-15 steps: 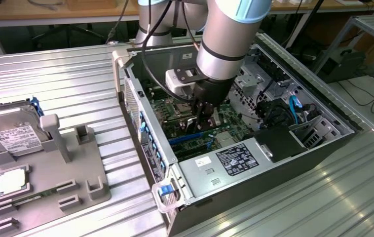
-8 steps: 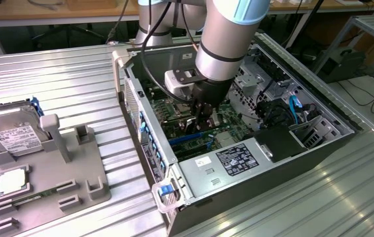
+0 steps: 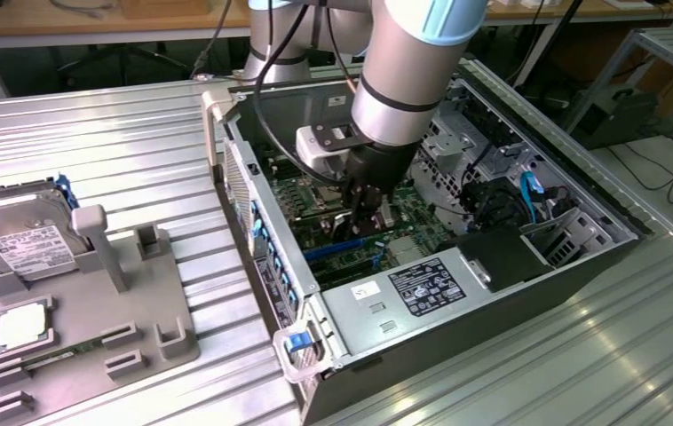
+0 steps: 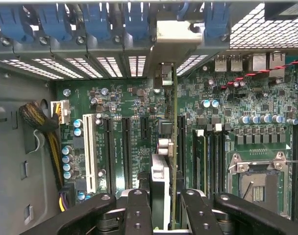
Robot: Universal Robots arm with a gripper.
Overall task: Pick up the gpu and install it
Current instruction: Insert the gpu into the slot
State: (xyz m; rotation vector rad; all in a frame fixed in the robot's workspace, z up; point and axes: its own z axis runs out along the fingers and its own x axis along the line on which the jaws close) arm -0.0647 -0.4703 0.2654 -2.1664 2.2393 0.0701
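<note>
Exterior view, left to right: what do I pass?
hard drive → computer case's perforated wall → tool gripping the gpu → blue cable → dark box

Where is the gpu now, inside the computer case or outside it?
Inside: the gripper holds the gpu upright, edge-on over the motherboard slots. Fully seated: cannot tell.

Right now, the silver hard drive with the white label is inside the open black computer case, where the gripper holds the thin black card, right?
No. The exterior view shows the silver hard drive with the white label standing in the grey holder outside the open black computer case. The gripper does hold the thin black card.
</note>
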